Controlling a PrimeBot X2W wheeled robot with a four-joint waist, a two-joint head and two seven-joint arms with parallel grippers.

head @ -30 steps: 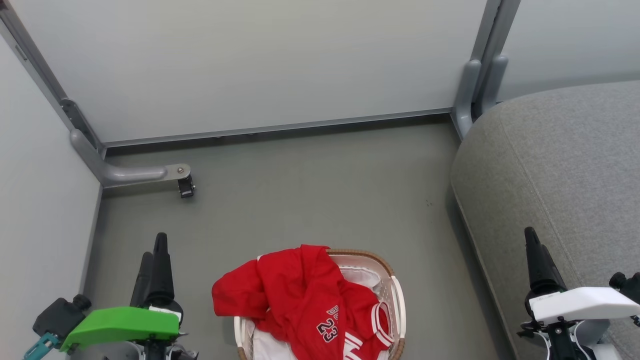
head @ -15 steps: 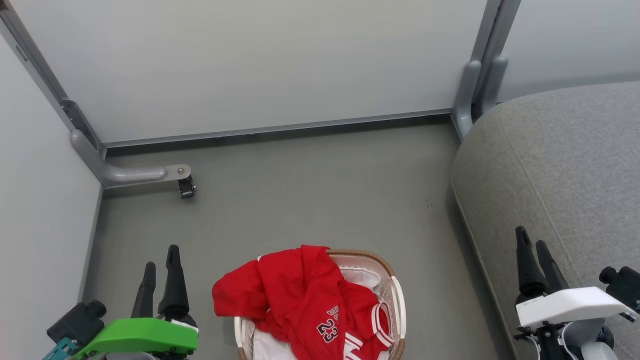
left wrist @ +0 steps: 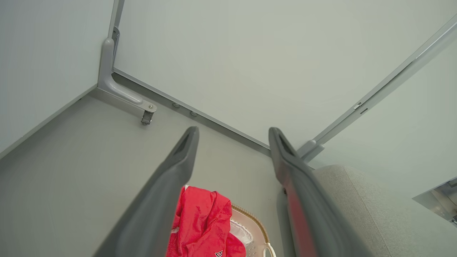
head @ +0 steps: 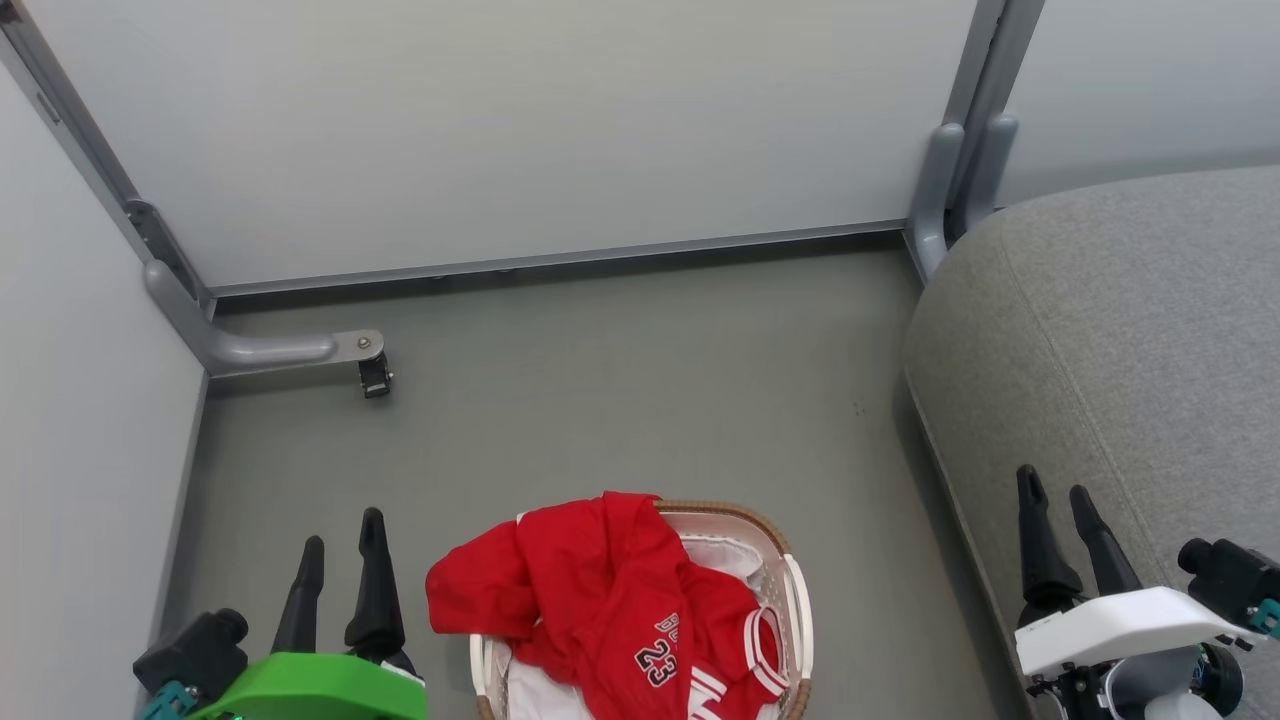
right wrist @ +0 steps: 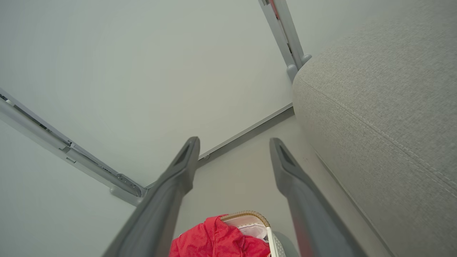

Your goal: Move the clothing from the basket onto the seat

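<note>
Pale panels [head: 500,130] standing around a grey floor [head: 620,400]
A metal foot [head: 270,349] is jutting from the left corner, carrying a dark caster [head: 375,378].

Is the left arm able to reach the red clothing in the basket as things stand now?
Probably yes. The open left gripper sits beside the clothing, which hangs over the basket rim on that side; just floor lies between them.

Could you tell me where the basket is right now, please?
In the head view the basket sits on the floor at bottom centre, between the left gripper and the seat, with the clothing heaped in it.
</note>
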